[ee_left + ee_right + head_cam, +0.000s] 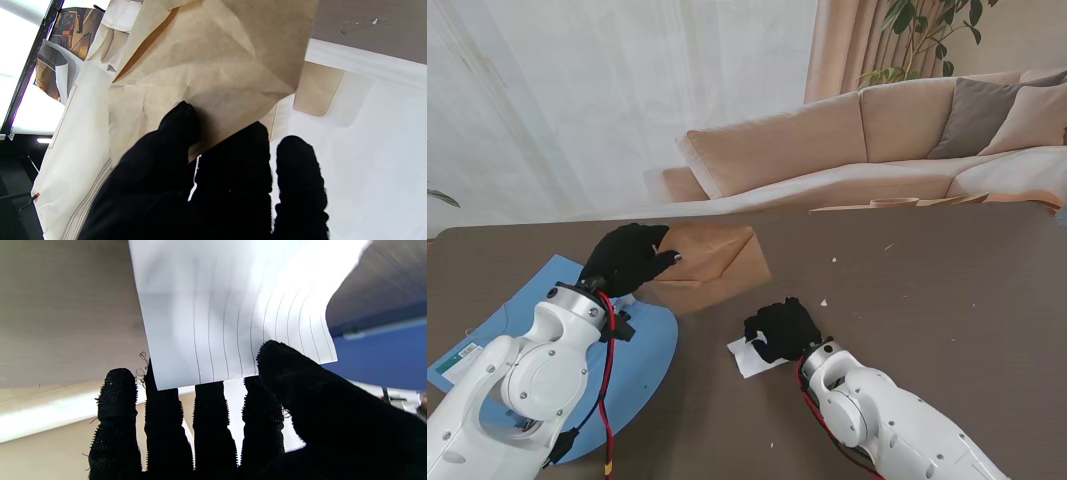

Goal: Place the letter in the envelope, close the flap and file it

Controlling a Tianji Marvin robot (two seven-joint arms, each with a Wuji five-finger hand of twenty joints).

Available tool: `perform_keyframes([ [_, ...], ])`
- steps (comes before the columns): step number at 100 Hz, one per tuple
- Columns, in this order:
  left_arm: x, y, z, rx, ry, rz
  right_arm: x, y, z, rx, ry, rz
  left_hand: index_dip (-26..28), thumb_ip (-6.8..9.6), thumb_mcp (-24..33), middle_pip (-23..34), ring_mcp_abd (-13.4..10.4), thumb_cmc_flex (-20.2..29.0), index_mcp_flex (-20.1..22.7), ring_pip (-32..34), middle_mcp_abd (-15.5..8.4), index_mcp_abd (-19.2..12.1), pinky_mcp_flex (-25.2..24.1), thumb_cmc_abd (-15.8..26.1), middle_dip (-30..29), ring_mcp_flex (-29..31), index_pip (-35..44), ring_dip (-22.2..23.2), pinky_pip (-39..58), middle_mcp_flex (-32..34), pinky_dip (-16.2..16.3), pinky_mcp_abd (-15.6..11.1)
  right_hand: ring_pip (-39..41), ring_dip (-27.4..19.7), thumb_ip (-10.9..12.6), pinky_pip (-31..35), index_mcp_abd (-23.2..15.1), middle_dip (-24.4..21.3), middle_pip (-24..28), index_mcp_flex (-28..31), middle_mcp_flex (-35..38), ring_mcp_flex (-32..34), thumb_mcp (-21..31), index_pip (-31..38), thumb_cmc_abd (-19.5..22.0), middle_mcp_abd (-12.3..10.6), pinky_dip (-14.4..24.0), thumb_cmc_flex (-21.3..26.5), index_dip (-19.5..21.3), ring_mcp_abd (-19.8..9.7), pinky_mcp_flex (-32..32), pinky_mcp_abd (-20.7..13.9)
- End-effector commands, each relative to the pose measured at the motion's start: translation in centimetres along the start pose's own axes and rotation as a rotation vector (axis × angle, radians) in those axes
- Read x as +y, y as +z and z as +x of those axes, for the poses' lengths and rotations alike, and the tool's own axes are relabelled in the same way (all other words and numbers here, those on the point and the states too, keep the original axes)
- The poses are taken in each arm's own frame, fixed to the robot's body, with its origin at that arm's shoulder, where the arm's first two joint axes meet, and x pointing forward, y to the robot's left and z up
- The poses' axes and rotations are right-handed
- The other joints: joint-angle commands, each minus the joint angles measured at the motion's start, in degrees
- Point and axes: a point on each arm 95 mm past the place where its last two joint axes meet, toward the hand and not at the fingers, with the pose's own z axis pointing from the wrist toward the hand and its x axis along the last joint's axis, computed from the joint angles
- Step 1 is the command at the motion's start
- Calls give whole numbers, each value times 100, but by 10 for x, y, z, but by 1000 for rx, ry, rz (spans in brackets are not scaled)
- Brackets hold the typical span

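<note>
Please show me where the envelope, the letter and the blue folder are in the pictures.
envelope (717,258): stand view, on the middle of its brown face.
letter (213,316): right wrist view, on the lined sheet beyond the fingers.
blue folder (642,360): stand view, on its bare right part beside the left arm.

Bright window backlight, blurred wrist close-ups.

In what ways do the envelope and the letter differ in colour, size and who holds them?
The envelope is brown kraft paper; the letter is white with ruled lines. In the stand's view the envelope looks clearly larger than the letter. The left hand grips the envelope, while the right hand pinches the letter. The envelope sits farther from me, the letter nearer. Both are flat paper items, each held at one edge.
</note>
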Motion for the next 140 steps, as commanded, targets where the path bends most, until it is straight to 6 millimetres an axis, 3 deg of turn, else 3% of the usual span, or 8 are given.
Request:
perform_keyframes([
  [1, 0, -1, 3, 2, 0, -12, 6, -4, 14, 32, 25, -29, 479, 142, 612, 157, -285, 730, 521, 203, 213, -462, 14, 68, 2, 187, 1039, -70, 246, -185, -68, 76, 227, 121, 76, 254, 125, 138, 166, 198, 441, 426, 218, 186, 115, -100, -22, 176, 293, -151, 240, 59],
  [16, -1, -1, 4, -8, 3, -10, 30, -19, 27, 87, 59, -95, 482, 162, 588, 167, -190, 731, 507, 189, 209, -488, -69, 70, -2, 143, 1030, -73, 212, -167, -61, 129, 922, 451, 82, 746, 196, 702, 689, 95, 830, 974, 174, 169, 219, 20, 42, 279, 879, -177, 711, 85],
  [42, 1, 4, 5, -37, 16, -13, 74, -47, 54, 121, 178, -237, 484, 172, 572, 171, -204, 731, 498, 214, 227, -490, -39, 76, -19, 179, 1024, -67, 228, -155, -34, 132, 2222, 1097, 112, 1432, 846, 1458, 1806, -288, 783, 1205, 54, 450, 447, 376, 364, 357, 1723, -146, 1026, 266],
  [60, 6, 8, 8, -57, 3, -30, 103, -52, 67, 109, 253, -409, 476, 192, 549, 198, -179, 730, 456, 239, 262, -484, -4, 84, -31, 229, 1002, -67, 250, -122, -12, 158, 2449, 1179, 10, 1581, 997, 1553, 1981, -359, 850, 1263, -148, 429, 563, 413, 470, 435, 1654, -118, 1070, 331],
  [76, 9, 9, 11, -57, -7, -46, 121, -45, 67, 116, 271, -497, 470, 211, 536, 224, -152, 730, 443, 243, 273, -474, -3, 96, -44, 240, 993, -71, 249, -114, -1, 182, 2530, 1195, -375, 1574, 1155, 1655, 2078, -506, 850, 1272, -1050, 262, 1064, 443, 508, 954, 1177, -190, 1083, 326],
  [87, 9, 8, 13, -53, -13, -61, 129, -37, 63, 125, 258, -542, 469, 216, 522, 241, -135, 727, 429, 249, 320, -471, 11, 118, -60, 266, 988, -74, 254, -103, 7, 198, 2625, 1248, -705, 1556, 1017, 1747, 2184, -505, 883, 1281, -1348, 300, 1234, 457, 506, 1156, 1085, -259, 1081, 305],
  [96, 8, 7, 14, -50, -13, -75, 132, -32, 63, 141, 247, -574, 478, 224, 493, 298, -90, 716, 397, 250, 392, -453, 48, 172, -76, 329, 987, -82, 267, -76, 19, 244, 2604, 1257, -803, 1487, 735, 1775, 2177, -487, 854, 1215, -1293, 386, 1226, 404, 481, 1226, 1182, -286, 1035, 264],
  [140, 7, 6, 18, -63, -68, -127, 135, -17, 67, 301, 108, -680, 571, 230, 438, 431, 15, 726, 282, 223, 316, -393, 49, 294, -51, 391, 1028, -92, 240, -41, 42, 356, 2152, 1096, -1078, 1286, -768, 1711, 1617, 212, 1292, 1327, 1, 115, 605, -358, 371, 621, 1831, -545, 1072, 42],
])
